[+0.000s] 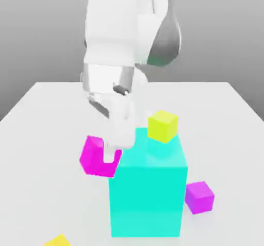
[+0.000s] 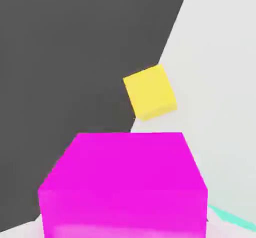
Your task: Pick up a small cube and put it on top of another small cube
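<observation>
A pale, matte tabletop (image 1: 227, 136) spreads beneath the tool (image 1: 109, 154), smooth and without grain. The white arm (image 1: 111, 33) rises above the tool, its rounded casings glossy, with grey at the joints. Beside and below the tool, toward the exterior view's right, stands the big cyan block (image 1: 147, 201), flat-faced, straight-edged and evenly coloured.

The tool is clamped on the hot-pink cube (image 1: 93, 157), which sits between its fingers, raised above the tabletop; it looks plain and sharp-cornered, tilted in the exterior view (whether it touches the cyan block I cannot tell). The violet cube (image 1: 199, 197), presumably the one to build on, lies lower than the tool and off toward the exterior view's right, on the far side of the cyan block from it. That is what the next move turns on: the carry probably has to go up and across the block before coming down, or the pink cube could knock it. Being a cube, the violet one has no long axis to match, only faces to square up with.

One yellow cube (image 1: 163, 126) sits on the cyan block, beside the tool and close to the likely path; another yellow cube (image 2: 150, 92) rests on the tabletop below the tool, near the edge.
</observation>
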Controlling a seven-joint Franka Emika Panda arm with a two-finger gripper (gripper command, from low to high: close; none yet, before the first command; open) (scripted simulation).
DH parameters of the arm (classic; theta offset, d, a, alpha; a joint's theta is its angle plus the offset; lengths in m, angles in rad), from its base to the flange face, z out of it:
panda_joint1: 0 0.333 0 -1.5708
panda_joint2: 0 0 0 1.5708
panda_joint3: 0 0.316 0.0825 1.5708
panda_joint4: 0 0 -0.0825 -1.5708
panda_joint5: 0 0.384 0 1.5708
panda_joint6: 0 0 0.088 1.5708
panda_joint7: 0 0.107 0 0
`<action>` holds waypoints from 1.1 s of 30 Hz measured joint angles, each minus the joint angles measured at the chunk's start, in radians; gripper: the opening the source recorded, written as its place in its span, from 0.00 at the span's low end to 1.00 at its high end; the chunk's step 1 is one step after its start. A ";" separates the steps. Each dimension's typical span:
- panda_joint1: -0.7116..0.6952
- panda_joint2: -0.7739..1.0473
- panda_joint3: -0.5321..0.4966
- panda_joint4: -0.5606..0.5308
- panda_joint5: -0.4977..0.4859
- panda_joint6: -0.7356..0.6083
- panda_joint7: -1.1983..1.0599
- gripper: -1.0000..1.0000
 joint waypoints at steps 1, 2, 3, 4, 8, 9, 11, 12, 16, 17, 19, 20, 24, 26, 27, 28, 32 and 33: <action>0.024 0.000 0.023 0.004 0.010 -0.005 0.013 0.00; 0.048 0.000 0.047 0.008 0.020 -0.010 0.027 0.00; 0.071 0.001 0.069 0.009 0.030 -0.015 0.044 0.00; 0.092 0.003 0.092 0.008 0.041 -0.018 0.064 0.00; 0.161 0.019 0.179 -0.005 0.081 -0.033 0.173 0.00; 0.169 0.027 0.196 -0.014 0.088 -0.037 0.217 0.00; 0.180 0.046 0.226 -0.034 0.099 -0.045 0.310 0.00; 0.177 0.057 0.231 -0.046 0.100 -0.049 0.358 0.00; 0.159 0.099 0.241 -0.098 0.101 -0.051 0.530 0.00; 0.152 0.123 0.249 -0.105 0.085 -0.030 0.560 0.00; 0.149 0.189 0.238 -0.109 0.015 0.026 0.624 0.00; 0.152 0.226 0.225 -0.109 -0.029 0.057 0.658 0.00; 0.182 0.324 0.173 -0.105 -0.157 0.138 0.752 1.00; 0.182 0.324 0.173 -0.105 -0.157 0.138 0.752 1.00; 0.182 0.324 0.173 -0.105 -0.157 0.138 0.752 1.00; 0.182 0.324 0.173 -0.105 -0.157 0.138 0.752 1.00; 0.175 0.263 0.199 -0.108 -0.074 0.086 0.692 1.00; 0.182 0.228 0.205 -0.109 -0.029 0.057 0.660 1.00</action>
